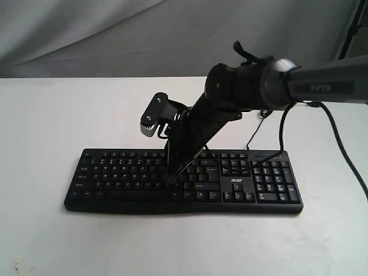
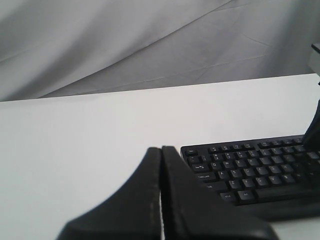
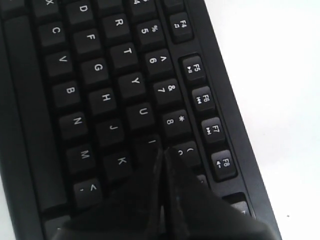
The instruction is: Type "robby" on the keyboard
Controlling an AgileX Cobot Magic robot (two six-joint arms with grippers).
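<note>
pointing at the keyboard, right gripper with fingers pressed together, left gripper likewise, near its end

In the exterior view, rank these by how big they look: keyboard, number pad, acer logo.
Largest to smallest:
1. keyboard
2. number pad
3. acer logo
None of them look close in size.
</note>
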